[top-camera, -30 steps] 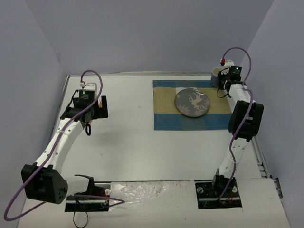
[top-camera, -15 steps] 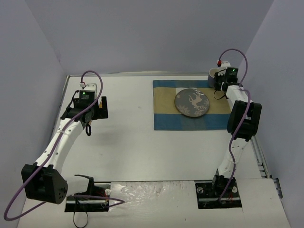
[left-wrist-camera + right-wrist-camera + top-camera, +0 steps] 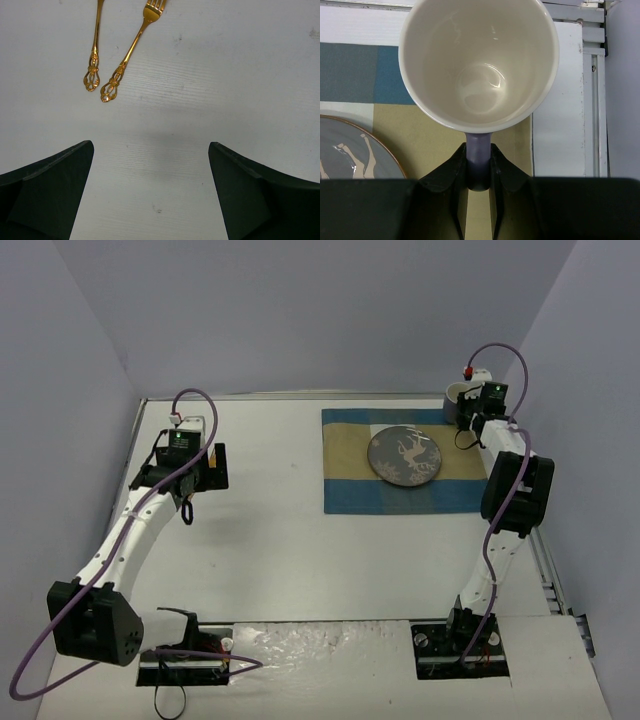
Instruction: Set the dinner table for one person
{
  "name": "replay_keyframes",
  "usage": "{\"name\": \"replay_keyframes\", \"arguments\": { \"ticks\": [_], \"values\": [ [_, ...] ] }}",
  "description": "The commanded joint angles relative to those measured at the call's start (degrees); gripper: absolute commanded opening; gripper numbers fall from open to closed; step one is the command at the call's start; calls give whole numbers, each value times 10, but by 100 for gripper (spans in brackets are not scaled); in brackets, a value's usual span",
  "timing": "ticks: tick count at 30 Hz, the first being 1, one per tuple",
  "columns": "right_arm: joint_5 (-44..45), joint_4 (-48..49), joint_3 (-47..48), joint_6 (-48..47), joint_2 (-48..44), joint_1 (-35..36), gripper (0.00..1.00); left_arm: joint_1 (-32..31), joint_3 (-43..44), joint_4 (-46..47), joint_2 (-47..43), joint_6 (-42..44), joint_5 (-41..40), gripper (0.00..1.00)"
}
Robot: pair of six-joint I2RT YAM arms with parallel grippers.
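Observation:
My right gripper (image 3: 479,146) is shut on the purple handle of a mug (image 3: 477,60) with a cream inside. The mug is upright over the back right corner of the blue-and-tan placemat (image 3: 345,455). I cannot tell whether it touches the mat. In the top view the mug (image 3: 455,394) is just right of a grey plate (image 3: 404,456) with a pale animal figure, which lies on the mat. My left gripper (image 3: 151,143) hangs open over the bare white dinner table (image 3: 280,540) at the far left. A gold fork (image 3: 132,50) and a second gold utensil handle (image 3: 94,55) lie just ahead of its fingers.
A metal edge rail (image 3: 594,90) runs along the table's right side, close to the mug. Grey walls stand around the table at the back and both sides. The two arm bases (image 3: 460,645) are at the near edge.
The right gripper swung the mug slightly left and back, then returned to about where it started. The left arm has hardly moved.

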Motion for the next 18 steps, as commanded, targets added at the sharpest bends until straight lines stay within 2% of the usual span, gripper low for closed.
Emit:
{"name": "replay_keyframes", "arguments": {
  "ticks": [1,18],
  "values": [
    [-18,90,32,4,-17,-8,0,3,12,32,-2,6,-7,97],
    [-51,75,27,-19,10,-30,0,3,12,32,1,7,0,97]
  ]
}}
